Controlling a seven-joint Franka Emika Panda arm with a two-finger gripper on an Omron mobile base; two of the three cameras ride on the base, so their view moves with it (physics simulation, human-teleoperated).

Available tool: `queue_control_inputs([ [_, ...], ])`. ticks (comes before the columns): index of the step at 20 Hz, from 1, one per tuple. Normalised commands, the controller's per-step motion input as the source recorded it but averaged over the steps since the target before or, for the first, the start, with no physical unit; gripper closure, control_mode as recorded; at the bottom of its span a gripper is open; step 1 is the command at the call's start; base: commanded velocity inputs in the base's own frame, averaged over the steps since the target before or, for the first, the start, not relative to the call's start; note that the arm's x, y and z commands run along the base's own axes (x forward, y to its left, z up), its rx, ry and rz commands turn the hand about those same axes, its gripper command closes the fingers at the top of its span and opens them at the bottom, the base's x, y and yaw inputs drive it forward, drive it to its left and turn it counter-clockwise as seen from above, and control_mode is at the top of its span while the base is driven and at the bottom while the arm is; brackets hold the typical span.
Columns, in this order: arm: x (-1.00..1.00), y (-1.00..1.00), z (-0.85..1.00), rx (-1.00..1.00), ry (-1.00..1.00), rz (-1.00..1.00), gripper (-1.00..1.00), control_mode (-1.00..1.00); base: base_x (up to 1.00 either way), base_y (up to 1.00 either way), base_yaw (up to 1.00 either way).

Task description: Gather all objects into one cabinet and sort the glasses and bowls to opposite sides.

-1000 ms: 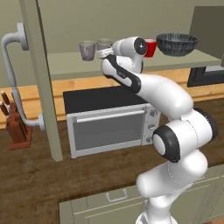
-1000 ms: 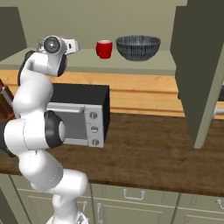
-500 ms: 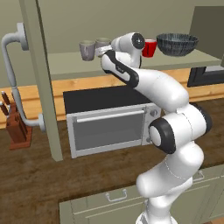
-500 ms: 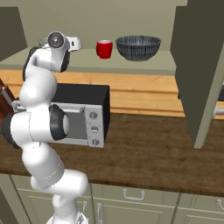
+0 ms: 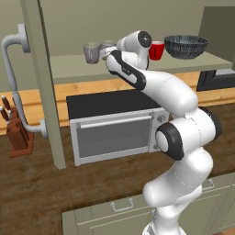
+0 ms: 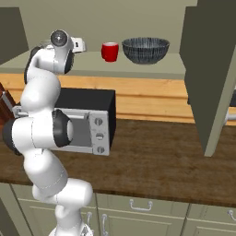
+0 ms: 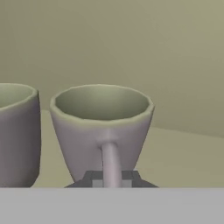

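The cabinet (image 5: 137, 64) stands open, its shelf carrying everything: the bowl (image 5: 186, 46) at the right end, the red cup (image 5: 156, 50) just beside it, two grey mugs to the left. The arm has pushed further in over the last second, and the gripper (image 7: 112, 178) now sits right at the nearer mug (image 7: 103, 127), its handle running down between the fingertips. They look pinched on that handle, though little of them shows. The other mug (image 7: 17, 131) stands just beside, so the glasses' side looks nearly sorted.
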Motion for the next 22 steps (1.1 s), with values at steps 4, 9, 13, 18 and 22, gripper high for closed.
queue_control_inputs([
  [4,0.0,0.14,-0.32,0.0,0.0,-0.01,-1.0,-1.0,0.0,0.0,0.0],
  [9,-0.04,0.06,-0.05,0.0,-0.02,-0.01,-1.0,-1.0,0.0,0.0,0.0],
  [13,-0.08,0.01,0.0,0.0,-0.05,0.0,-1.0,-1.0,0.0,0.0,0.0],
  [18,-0.19,-0.03,0.02,0.0,0.0,-0.03,-1.0,-1.0,0.0,0.0,0.0],
  [22,-0.38,-0.18,0.04,0.0,0.0,-0.05,-1.0,-1.0,0.0,0.0,0.0],
])
